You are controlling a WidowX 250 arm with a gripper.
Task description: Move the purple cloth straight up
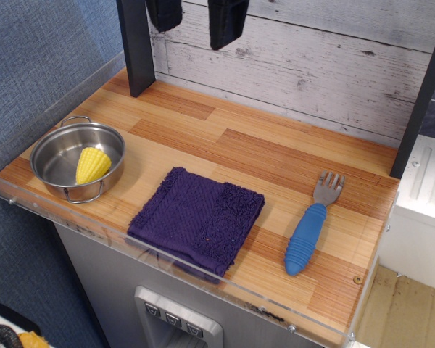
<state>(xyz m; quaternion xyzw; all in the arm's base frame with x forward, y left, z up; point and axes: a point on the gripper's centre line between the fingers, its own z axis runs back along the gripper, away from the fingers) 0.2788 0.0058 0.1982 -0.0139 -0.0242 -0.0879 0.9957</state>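
Well below open pincer (196, 18): purple cloth (197, 218)

fuzzy terry purple cloth (196, 219); shiny steel pot (77, 160); wood counter (275, 159).

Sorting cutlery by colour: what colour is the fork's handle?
Blue, ribbed; the fork shows in the only view, observation.image, right of the purple cloth.

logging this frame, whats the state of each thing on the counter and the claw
dark purple folded terry cloth: lying flat near the front edge, untouched
round steel pot: upright, holding the corn
yellow toy corn piece: resting inside the pot
blue-handled fork: lying flat, tines toward the wall
black claw: open, high above the counter, holding nothing
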